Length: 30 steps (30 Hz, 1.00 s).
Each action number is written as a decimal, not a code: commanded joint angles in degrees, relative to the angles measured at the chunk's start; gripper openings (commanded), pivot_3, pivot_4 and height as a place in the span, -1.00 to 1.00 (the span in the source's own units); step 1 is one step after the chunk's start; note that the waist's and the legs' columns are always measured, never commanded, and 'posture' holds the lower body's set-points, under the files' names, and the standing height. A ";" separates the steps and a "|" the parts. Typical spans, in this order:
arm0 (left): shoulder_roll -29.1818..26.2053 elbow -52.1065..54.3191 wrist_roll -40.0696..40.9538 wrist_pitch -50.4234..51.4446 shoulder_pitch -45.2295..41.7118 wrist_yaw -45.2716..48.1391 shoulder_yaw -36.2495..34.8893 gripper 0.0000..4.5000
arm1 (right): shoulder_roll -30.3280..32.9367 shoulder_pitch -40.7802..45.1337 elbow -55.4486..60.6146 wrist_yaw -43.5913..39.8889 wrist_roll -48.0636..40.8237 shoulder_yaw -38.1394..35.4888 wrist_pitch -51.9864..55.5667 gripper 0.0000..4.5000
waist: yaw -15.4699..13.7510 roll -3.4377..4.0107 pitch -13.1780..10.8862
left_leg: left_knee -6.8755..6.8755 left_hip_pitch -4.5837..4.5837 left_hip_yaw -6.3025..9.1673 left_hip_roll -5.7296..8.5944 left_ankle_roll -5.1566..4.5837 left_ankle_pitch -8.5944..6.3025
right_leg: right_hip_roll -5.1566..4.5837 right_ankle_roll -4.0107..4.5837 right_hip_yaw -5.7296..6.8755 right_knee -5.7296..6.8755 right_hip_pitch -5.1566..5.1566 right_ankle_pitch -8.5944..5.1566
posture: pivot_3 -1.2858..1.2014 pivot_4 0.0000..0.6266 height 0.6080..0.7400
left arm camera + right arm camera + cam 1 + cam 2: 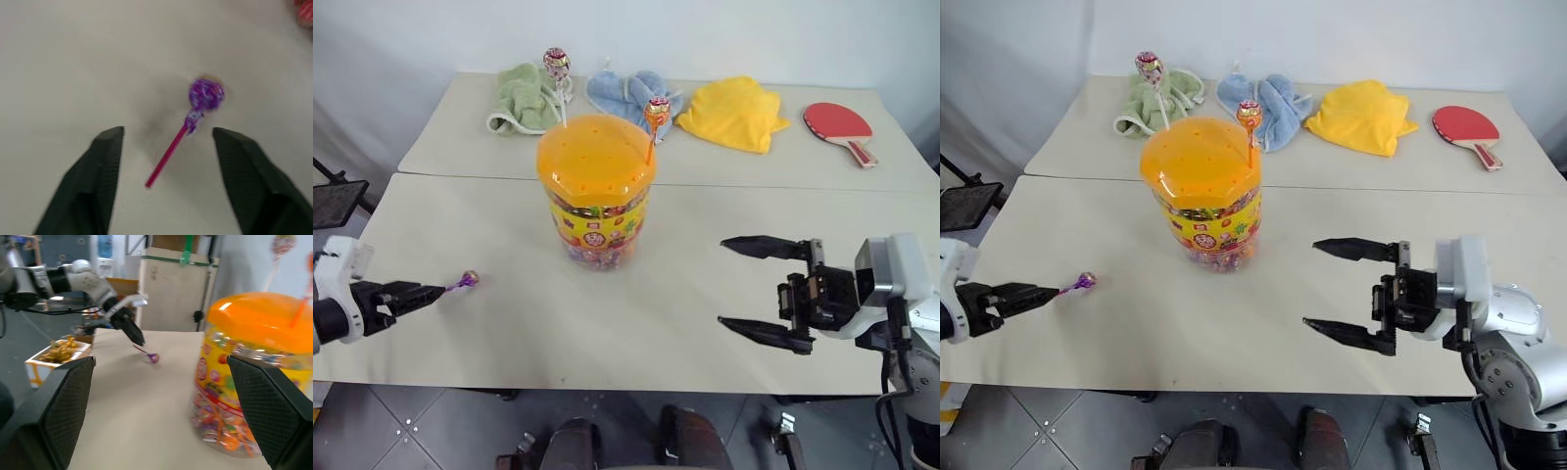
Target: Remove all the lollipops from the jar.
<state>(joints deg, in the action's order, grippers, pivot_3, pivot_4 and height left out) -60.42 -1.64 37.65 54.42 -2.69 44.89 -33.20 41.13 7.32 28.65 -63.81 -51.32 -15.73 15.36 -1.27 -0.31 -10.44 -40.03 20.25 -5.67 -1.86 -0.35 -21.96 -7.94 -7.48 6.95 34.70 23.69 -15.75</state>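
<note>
The left claw (438,290) sits low over the worktop (607,323) near its left edge, and in the left wrist view its two fingers (105,161) stand apart with the purple lollipop (206,93) lying loose between and just beyond them, stick pointing back toward the claw. So this one looks released: it rests on the worktop, touching neither finger, well apart from the jar (596,191). The right claw (766,292) hangs spread wide and empty over the near right part of the worktop, pointing across toward the jar.

The jar stands near the middle of the far edge of the near worktop, orange lid on. Two lollipops are left planted in the lid's holes: the pink-silver one (556,63) toward the far left of the lid, the orange one (657,114) at its far right rim.

To finish this step well, the left claw should draw straight back and up with the fingers kept apart, so it does not drag the stick or roll the candy toward the edge. For the next pick, the orange lollipop is likely the easier reach for the right claw: close on the thin stick below the head and pull up along the stick's own line, since a sideways tug could tip the jar
</note>
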 commanded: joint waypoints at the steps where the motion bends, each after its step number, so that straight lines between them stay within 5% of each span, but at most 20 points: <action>1: -0.45 -2.72 2.37 -9.88 -5.10 11.53 -1.82 0.38 | 0.19 0.68 -0.25 4.34 -2.77 -4.85 1.28 1.00 | -0.12 0.00 0.00 | 0.00 0.00 -0.01 0.01 0.00 0.00 | -0.01 0.00 0.00 0.00 0.00 0.00 | 0.03 -0.52 1.00; 4: 3.35 -2.50 10.09 -13.16 -13.12 19.65 -3.13 0.38 | 0.15 0.75 -0.55 7.27 -5.34 -7.76 2.84 1.00 | -0.36 -0.01 0.01 | -0.02 0.04 -0.01 0.01 0.00 0.00 | -0.01 0.00 0.03 0.02 0.01 0.00 | 0.03 -0.52 1.00; 6: 7.19 -3.12 14.39 -11.14 -21.31 16.94 -2.30 0.38 | 0.22 1.12 -0.69 8.21 -6.26 -9.05 3.22 1.00 | -0.29 -0.04 0.02 | -0.07 0.06 0.01 0.01 0.00 0.00 | -0.01 -0.01 0.03 0.03 0.01 0.00 | 0.03 -0.52 1.00; 12: 19.53 -8.66 8.87 -18.85 -41.31 12.03 9.13 0.98 | -0.77 2.31 -0.78 11.83 -8.99 -10.46 4.69 1.00 | -0.20 -0.07 0.04 | -0.15 -0.02 -0.03 0.06 -0.04 0.02 | -0.01 -0.06 0.00 0.17 -0.05 0.03 | 0.03 -0.52 1.00; 23: 28.83 -25.94 -1.18 -28.66 -56.52 15.62 20.02 0.98 | -3.47 4.18 1.17 17.42 -11.36 -9.59 5.80 1.00 | 0.40 -0.10 0.05 | -0.09 0.03 -0.09 0.07 -0.06 0.03 | 0.03 -0.09 0.04 0.03 -0.02 0.05 | 0.03 -0.52 1.00; 30: 30.40 -29.01 -1.33 -26.63 -59.70 16.25 20.23 0.18 | -4.25 4.16 2.11 18.17 -9.70 -9.09 4.66 1.00 | 0.06 -0.10 0.05 | -0.14 0.08 -0.06 0.07 -0.07 0.04 | 0.03 -0.12 0.05 0.01 -0.02 0.06 | 0.03 -0.52 1.00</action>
<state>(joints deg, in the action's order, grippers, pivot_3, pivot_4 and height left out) -29.80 -31.28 36.10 27.64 -60.70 60.32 -12.43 37.25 11.41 28.88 -45.86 -60.88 -24.00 21.25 -1.22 -0.41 -10.39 -40.18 20.34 -5.72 -1.79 -0.42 -21.92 -7.91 -7.60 7.01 34.71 23.68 -15.69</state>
